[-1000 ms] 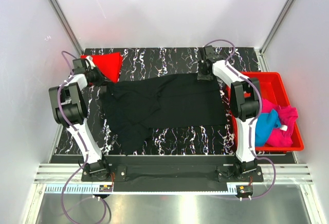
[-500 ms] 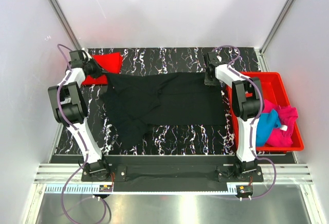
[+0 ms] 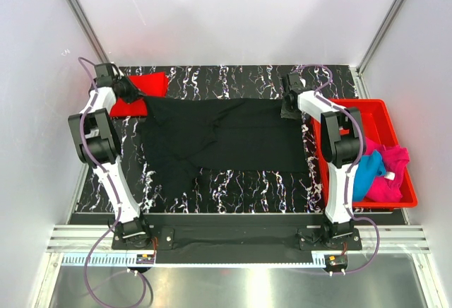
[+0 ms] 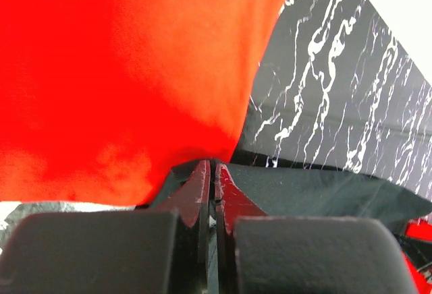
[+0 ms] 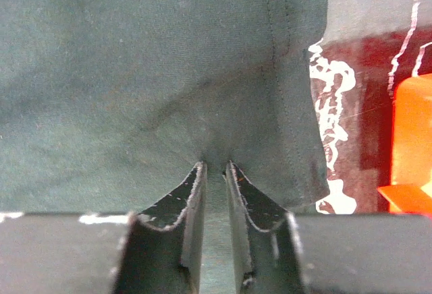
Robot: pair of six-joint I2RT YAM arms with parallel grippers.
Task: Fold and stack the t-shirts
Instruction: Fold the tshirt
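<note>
The black t-shirt (image 3: 233, 138) lies spread across the marble table, its far edge pulled out between both arms. My left gripper (image 3: 134, 95) is shut on its far left corner (image 4: 324, 193), right at the edge of the folded red t-shirt (image 3: 145, 84) (image 4: 121, 71). My right gripper (image 3: 288, 109) is near the far right corner (image 5: 148, 85), its fingers (image 5: 192, 186) slightly apart on the flat cloth. A bright blue t-shirt (image 3: 366, 174) and a magenta one (image 3: 395, 170) lie bundled in the bin.
The red plastic bin (image 3: 369, 104) stands at the table's right edge, close beside my right arm; its corner (image 5: 413, 139) shows in the right wrist view. White enclosure walls and metal posts ring the table. The shirt's near left part hangs crumpled (image 3: 176, 177).
The left gripper has drawn its corner further left and back, over the red t-shirt. The right gripper has shifted slightly nearer and right. The shirt's far edge is now straighter and tauter.
</note>
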